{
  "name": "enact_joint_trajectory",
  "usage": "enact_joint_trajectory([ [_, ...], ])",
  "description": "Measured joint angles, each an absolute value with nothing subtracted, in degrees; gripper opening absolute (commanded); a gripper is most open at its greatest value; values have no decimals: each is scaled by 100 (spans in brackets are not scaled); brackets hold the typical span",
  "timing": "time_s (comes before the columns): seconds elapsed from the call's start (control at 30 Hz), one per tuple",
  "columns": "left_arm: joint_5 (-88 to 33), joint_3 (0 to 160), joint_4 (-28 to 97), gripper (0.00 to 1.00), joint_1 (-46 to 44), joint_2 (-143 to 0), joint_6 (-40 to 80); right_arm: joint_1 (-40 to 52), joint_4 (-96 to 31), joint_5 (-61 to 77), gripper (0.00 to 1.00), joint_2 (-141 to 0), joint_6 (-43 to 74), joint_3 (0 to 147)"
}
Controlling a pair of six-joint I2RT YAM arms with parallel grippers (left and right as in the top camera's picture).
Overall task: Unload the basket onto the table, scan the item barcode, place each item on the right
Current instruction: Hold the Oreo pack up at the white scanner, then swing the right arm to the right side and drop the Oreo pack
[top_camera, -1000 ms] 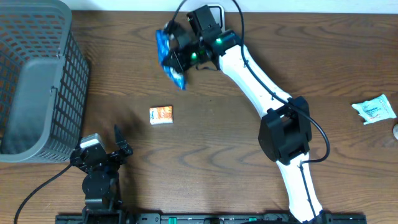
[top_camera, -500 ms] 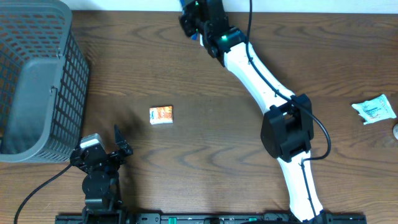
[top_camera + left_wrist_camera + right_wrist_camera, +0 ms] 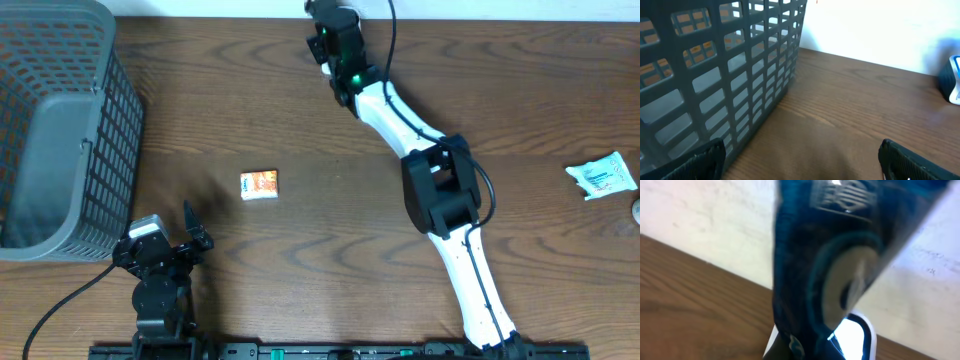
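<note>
**Packet held over lit window at the far edge of the worktop**

Right arm (image 3: 400, 110) is stretched across the wooden worktop (image 3: 330, 260) to its far edge, against the pale wall. Its right jaws are pressed together on a dark blue packet (image 3: 840, 255). In the right wrist view the packet fills the middle of the frame and hangs upright and blurred. The fingers themselves are hidden behind it. Just below its lower edge sits a glowing white window with a dark rounded rim (image 3: 855, 337), resting on the worktop by the wall. I cannot tell whether packet and window touch. From overhead, the packet is hidden by the end of the arm.

Left arm (image 3: 160, 275) sits at the near left corner, well apart from all this. Its left jaws are spread wide and hold nothing. The two dark fingers (image 3: 695, 160) show at the bottom corners of the left wrist view, well above bare wood. A grey mesh basket (image 3: 60, 130) stands just beyond them on the left.

A small orange-and-white box (image 3: 259, 185) lies flat near the middle of the worktop, between the two arms and touching neither. A white and blue sachet (image 3: 603, 175) lies near the right edge.
</note>
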State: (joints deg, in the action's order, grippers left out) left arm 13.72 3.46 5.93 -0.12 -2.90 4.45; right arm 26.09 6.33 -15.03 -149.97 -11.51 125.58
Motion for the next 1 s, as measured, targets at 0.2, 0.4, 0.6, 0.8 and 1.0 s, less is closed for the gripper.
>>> enact_joint_trajectory([
  [0.2, 1369, 346, 593, 98, -12, -290, 445, 2600, 882, -1737, 1, -14999, -1225, 12562],
  [0.4, 1369, 346, 593, 98, -12, -290, 445, 2604, -401, -2233, 1, -14999, -1306, 12888],
  [0.6, 1369, 346, 593, 98, -12, -290, 445, 2589, -3186, -3301, 1, -15006, -1315, 14175],
  [0.8, 1369, 346, 593, 98, -12, -290, 445, 2408, -6473, -4180, 1, -14947, -316, 15229],
  [1.0, 1369, 346, 593, 98, -12, -290, 445, 1514, -8646, -4285, 1, -14929, 1365, 15275],
])
